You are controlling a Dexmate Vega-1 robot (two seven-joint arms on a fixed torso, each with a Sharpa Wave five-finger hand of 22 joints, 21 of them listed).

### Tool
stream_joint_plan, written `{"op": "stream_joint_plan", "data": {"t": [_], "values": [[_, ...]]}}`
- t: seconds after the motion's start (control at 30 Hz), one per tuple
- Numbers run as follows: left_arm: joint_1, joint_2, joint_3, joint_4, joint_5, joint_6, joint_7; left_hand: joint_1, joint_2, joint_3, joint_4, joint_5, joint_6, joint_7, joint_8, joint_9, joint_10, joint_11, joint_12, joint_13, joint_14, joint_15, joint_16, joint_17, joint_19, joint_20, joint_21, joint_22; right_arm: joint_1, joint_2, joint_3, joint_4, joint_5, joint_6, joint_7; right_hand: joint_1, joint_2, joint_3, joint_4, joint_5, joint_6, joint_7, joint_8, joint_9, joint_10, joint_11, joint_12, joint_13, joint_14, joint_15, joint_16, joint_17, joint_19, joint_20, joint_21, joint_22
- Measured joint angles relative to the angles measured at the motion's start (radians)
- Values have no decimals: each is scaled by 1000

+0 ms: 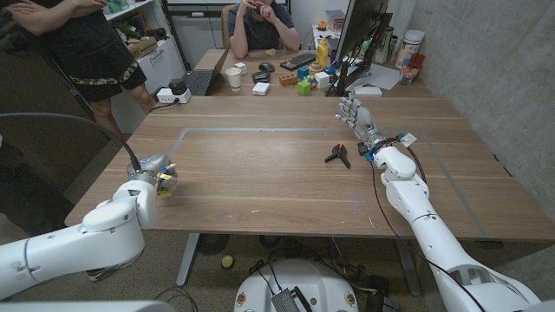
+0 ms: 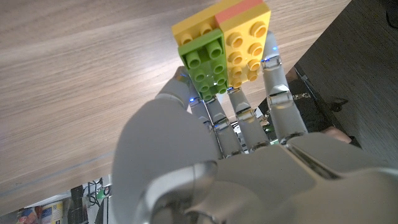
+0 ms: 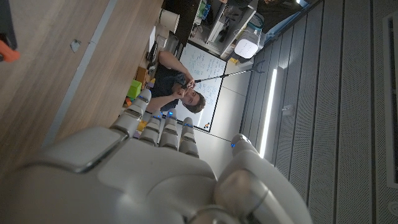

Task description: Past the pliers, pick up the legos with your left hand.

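Note:
My left hand is at the table's near left edge and holds the legos, a small block of yellow and green bricks. In the left wrist view the legos are yellow, green and orange-topped studded bricks gripped at the fingertips of that hand. The pliers, black with orange on the jaw tips, lie on the table right of centre. My right hand stands beyond the pliers, fingers apart and holding nothing; the right wrist view shows its palm side.
A taped rectangle marks the table's middle. At the far edge stand a cup, a keyboard, coloured blocks and a monitor. One person sits behind the table; another stands at far left.

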Motion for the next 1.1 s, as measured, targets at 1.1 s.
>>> {"op": "stream_joint_plan", "data": {"t": [1.1], "values": [[168, -26, -213, -43, -10, 26, 260, 0, 0, 17, 3, 4, 23, 2, -7, 0, 14, -4, -18, 8, 35, -26, -35, 1, 3, 3, 37, 0, 7, 3, 5, 25, 3, 15, 13, -5, -5, -8, 0, 0, 9, 2, 0, 0, 0, 0, 0, 0, 0, 0, 0, 0, -4, 4, 0, 0]]}}
